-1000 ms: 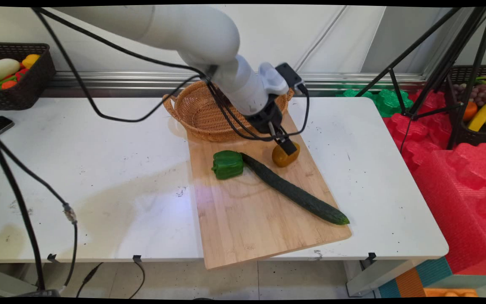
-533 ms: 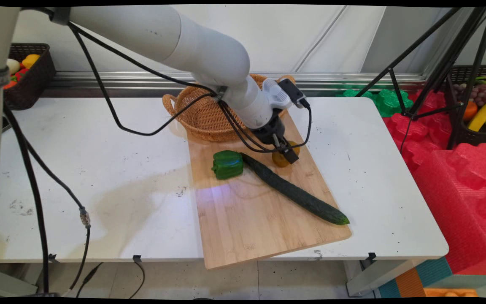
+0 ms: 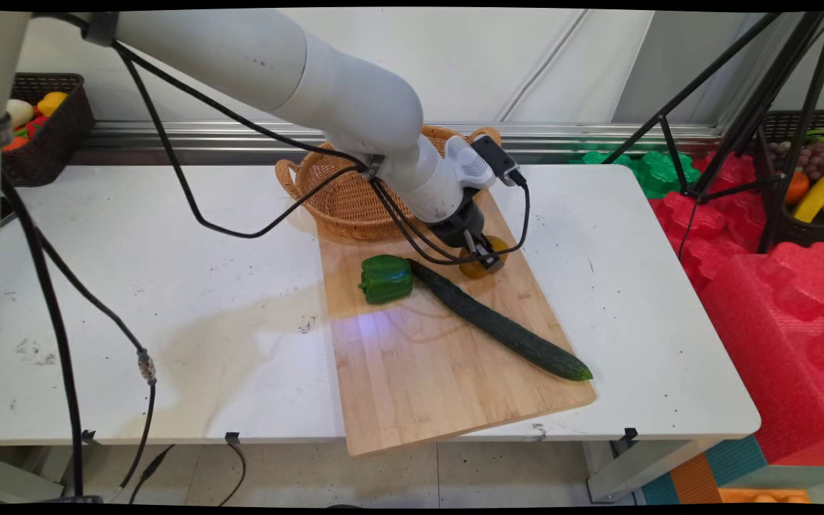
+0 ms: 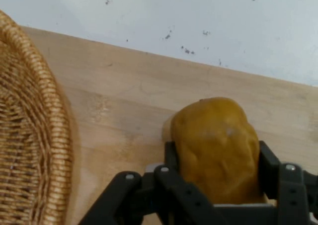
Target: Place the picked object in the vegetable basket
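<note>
Two fingers of the gripper [image 4: 214, 178] grasp a potato [image 4: 215, 145].
It lies on the cutting board [image 3: 440, 357] (near the wicker basket [image 3: 340, 197]), beside a cucumber [image 3: 498, 323] and green pepper [image 3: 385, 278].

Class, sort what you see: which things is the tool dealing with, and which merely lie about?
In use: tool, closed on the potato; cutting board beneath it.
Lying about: green pepper, cucumber, wicker basket.

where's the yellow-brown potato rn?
The potato lies on the cutting board's far right part, between the tool's fingers, beside the wicker basket and behind the cucumber.
</note>
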Available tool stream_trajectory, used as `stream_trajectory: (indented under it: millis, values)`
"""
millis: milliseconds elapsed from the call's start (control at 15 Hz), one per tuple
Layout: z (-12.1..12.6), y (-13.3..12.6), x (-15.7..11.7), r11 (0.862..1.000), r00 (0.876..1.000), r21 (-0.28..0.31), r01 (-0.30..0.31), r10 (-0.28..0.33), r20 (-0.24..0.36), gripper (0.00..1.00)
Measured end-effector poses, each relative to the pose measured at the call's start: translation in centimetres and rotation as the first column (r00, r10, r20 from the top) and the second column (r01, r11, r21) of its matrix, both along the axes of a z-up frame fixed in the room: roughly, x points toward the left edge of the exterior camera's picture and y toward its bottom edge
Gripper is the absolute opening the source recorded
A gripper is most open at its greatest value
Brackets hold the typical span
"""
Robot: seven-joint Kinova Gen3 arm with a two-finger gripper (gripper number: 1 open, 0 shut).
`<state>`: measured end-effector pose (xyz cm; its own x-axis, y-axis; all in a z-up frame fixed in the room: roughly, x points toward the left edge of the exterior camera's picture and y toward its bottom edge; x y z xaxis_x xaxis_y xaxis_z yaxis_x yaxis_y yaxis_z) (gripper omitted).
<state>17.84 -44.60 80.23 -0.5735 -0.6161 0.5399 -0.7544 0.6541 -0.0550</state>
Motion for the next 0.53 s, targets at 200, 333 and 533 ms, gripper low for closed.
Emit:
stream_trajectory:
  millis: [200,333,533]
  values:
    - [2.0,0.8,0.1,0.999,1.000,-0.036,0.000,0.000,-0.005,0.00]
    - [4.2,1.5,0.4,0.998,1.000,-0.068,0.006,-0.006,-0.006,0.00]
    - [8.3,2.7,1.3,0.992,1.000,-0.125,0.029,-0.028,0.008,0.00]
